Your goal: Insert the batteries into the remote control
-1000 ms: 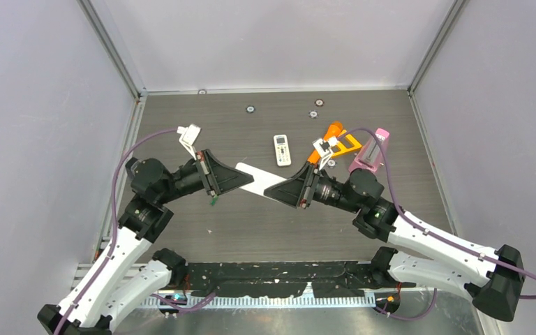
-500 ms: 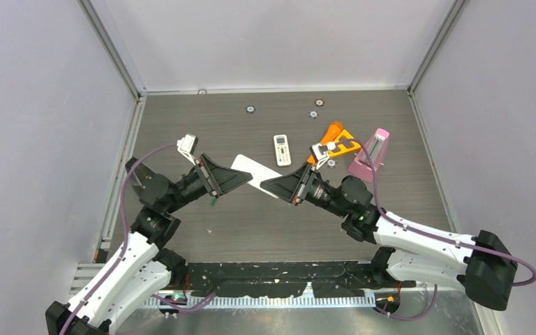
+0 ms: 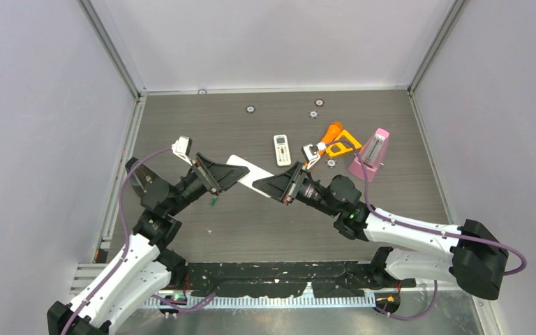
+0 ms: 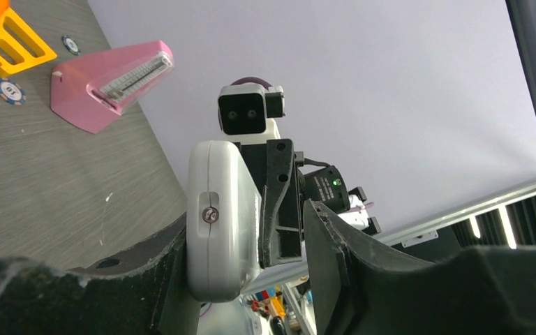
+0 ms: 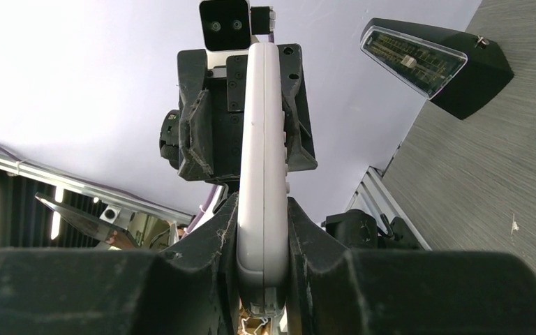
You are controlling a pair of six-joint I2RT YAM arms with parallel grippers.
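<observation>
A long white remote control [image 3: 246, 165] is held in the air above the middle of the table, between my two grippers, which face each other. The right gripper [image 3: 262, 187] is shut on one end of it; in the right wrist view both pads press the remote control [image 5: 262, 125] edge-on at the gripper [image 5: 262, 209]. The left gripper [image 3: 237, 176] stands open around the other end. There the remote control [image 4: 220, 209] rests against one finger, with a gap to the other, at the gripper [image 4: 248, 230]. A tiny green cylinder [image 3: 211, 201] lies under the left gripper. Other batteries are out of view.
A small white remote [image 3: 281, 149] lies flat behind the grippers. An orange tool [image 3: 335, 139] and a pink metronome [image 3: 370, 152] stand at the back right. Round chips [image 3: 250, 109] lie near the back edge. Walls close in the table on three sides.
The left gripper has opened off the long remote while the right gripper has shut on it. Both grippers and the remote have drifted slightly back.
</observation>
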